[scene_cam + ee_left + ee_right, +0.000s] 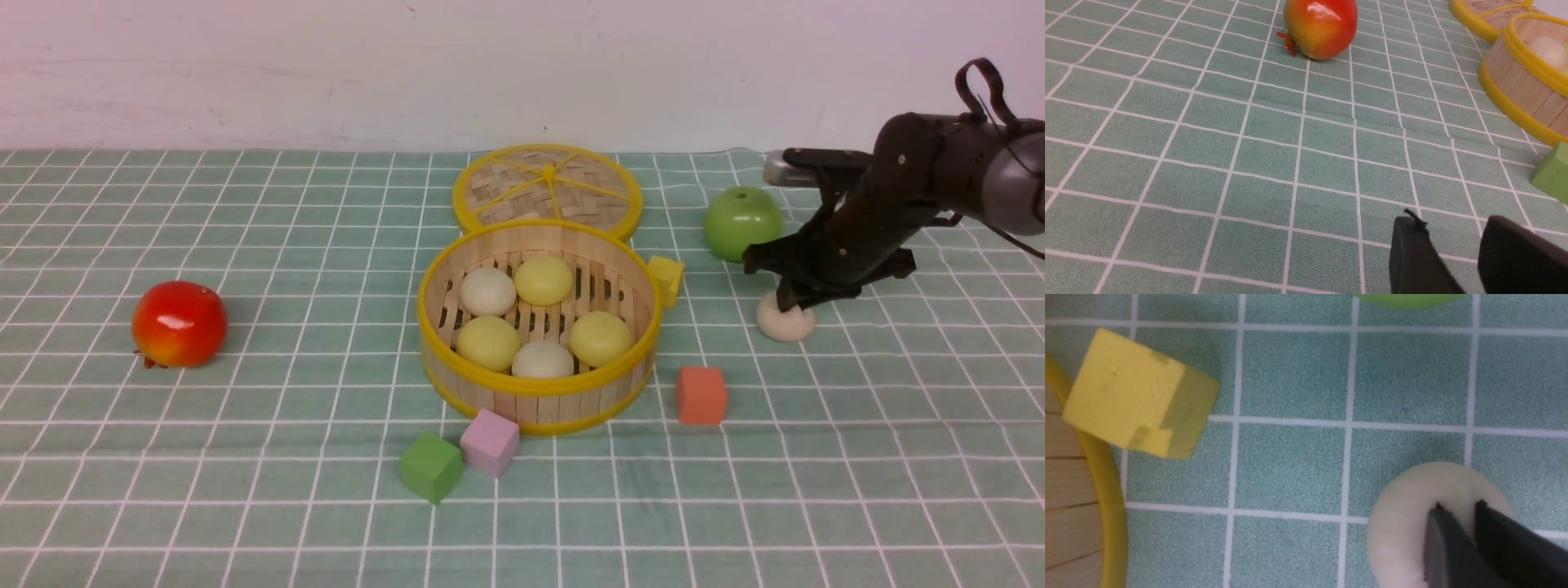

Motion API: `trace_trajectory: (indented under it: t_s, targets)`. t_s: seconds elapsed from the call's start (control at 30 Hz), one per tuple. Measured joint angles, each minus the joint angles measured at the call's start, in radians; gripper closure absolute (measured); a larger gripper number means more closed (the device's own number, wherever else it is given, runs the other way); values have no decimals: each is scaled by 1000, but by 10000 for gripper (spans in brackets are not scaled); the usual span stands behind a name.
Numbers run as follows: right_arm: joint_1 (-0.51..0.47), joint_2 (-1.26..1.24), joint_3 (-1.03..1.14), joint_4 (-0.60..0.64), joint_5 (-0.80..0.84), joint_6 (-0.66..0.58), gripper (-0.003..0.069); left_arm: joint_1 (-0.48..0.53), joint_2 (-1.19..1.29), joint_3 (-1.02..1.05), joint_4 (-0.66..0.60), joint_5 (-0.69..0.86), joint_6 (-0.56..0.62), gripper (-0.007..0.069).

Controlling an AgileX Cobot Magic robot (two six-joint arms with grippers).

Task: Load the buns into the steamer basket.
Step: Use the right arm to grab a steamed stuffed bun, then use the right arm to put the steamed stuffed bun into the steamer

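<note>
The steamer basket [539, 404] stands mid-table with several buns in it, three pale yellow [543, 280] and two cream [487, 291]. A sixth, cream bun [796, 327] lies on the cloth to the basket's right. My right gripper [790, 306] is down on its top. In the right wrist view the fingers [1458, 507] are close together, pinching into the bun [1400, 522]. The basket's rim [1110, 506] shows at that view's edge. My left gripper [1453, 222] is open and empty, low over bare cloth, and is out of the front view.
The woven lid [547, 188] lies behind the basket. A green apple [743, 223] sits just behind the right gripper, a red pomegranate [180, 323] at far left. A yellow cube [666, 279] touches the basket; orange [700, 395], pink [489, 442] and green [430, 466] cubes lie in front.
</note>
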Motion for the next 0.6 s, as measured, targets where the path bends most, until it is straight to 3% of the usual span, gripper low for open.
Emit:
trace_trajectory:
  t_s: [0.1,0.3,0.6]
  targets:
    - [0,-3,0,2,17,0,653,0,0,0,0,0,0,386]
    - [18,-72,-2,43,49,-31,655,0,0,0,0,0,0,386]
    - [188,-157,-60,224,29,-210,655,0,0,0,0,0,0,386]
